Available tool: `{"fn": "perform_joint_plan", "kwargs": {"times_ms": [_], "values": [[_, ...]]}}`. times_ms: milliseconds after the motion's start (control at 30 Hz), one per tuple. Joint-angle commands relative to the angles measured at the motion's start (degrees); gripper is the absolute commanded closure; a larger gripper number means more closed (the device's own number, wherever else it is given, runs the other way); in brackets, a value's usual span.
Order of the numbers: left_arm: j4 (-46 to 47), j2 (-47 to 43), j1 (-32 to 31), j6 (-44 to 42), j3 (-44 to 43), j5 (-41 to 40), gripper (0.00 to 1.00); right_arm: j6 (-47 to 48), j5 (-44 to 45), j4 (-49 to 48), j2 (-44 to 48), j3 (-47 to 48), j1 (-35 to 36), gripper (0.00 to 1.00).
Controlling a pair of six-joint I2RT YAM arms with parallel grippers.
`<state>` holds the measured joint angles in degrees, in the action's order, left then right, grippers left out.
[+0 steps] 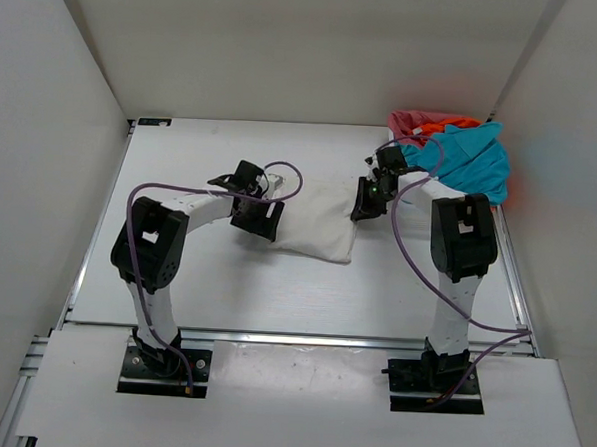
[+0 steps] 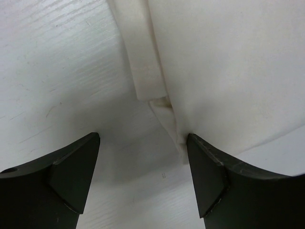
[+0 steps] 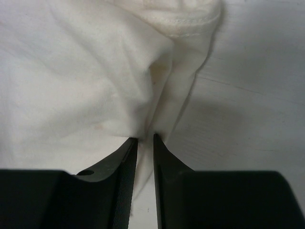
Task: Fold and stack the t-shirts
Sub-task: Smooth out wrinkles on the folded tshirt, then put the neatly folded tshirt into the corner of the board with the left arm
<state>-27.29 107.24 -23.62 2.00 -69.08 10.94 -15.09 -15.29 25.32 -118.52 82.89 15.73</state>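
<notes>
Left wrist view: the left fingers (image 2: 71,176) stand wide apart, released and holding nothing, low over the worktop (image 2: 57,71). A hemmed edge of the white shirt (image 2: 228,71) runs down between them, and a small turned-over corner lies just beside the finger at the right of that picture. Right wrist view shows the right fingers (image 3: 125,186) drawn nearly together and clenched on a thin fold of the same shirt. The cloth bunches into creases just beyond the tips, with a stitched hem at the top of the picture and bare worktop to the right. In the top view the white shirt lies as a rumpled, roughly four-sided patch near the middle of the worktop — the left fingers at its left edge, the right fingers about midway along its right edge. Well apart from it, in the far right corner of the worktop, the other shirts sit heaped together: the teal shirt (image 1: 467,162) on top and nearest, the orange shirt (image 1: 449,121) and the pinkish-red shirt (image 1: 412,120) showing behind it.
</notes>
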Motion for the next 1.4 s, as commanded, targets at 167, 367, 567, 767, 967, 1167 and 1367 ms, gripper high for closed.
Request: {"fn": "perform_joint_plan", "kwargs": {"times_ms": [167, 367, 567, 767, 967, 1167, 1367], "values": [[-2.50, -4.93, 0.76, -1.91, 0.27, -3.74, 0.16, 3.30, 0.79, -1.06, 0.57, 2.53, 0.97, 0.76], [-5.85, -8.98, 0.59, -3.15, -7.98, 2.67, 0.13, 6.39, 1.58, -0.89, 7.68, 0.43, 1.59, 0.77], [-4.18, -3.54, 1.20, 1.07, -13.88, 6.55, 0.12, 8.85, 2.90, -1.33, 14.19, -5.02, 2.46, 0.77], [-4.62, 5.16, 0.50, 4.15, -18.98, 7.17, 0.11, 10.69, 2.28, -1.07, 16.48, -6.16, 1.33, 0.77], [-5.59, 8.85, 0.32, 5.29, -18.90, 5.23, 0.12, 12.28, 2.63, -1.76, 18.50, -7.05, 0.71, 0.76], [-5.50, 10.97, 0.24, 5.29, -16.26, 11.64, 0.25, 12.63, 2.55, -1.77, 19.64, -7.92, 0.27, 0.77], [-4.36, 12.82, -0.47, 7.31, -13.80, 15.25, 0.34, 12.90, 2.90, -2.38, 19.73, -7.13, 0.00, 0.77]]}}
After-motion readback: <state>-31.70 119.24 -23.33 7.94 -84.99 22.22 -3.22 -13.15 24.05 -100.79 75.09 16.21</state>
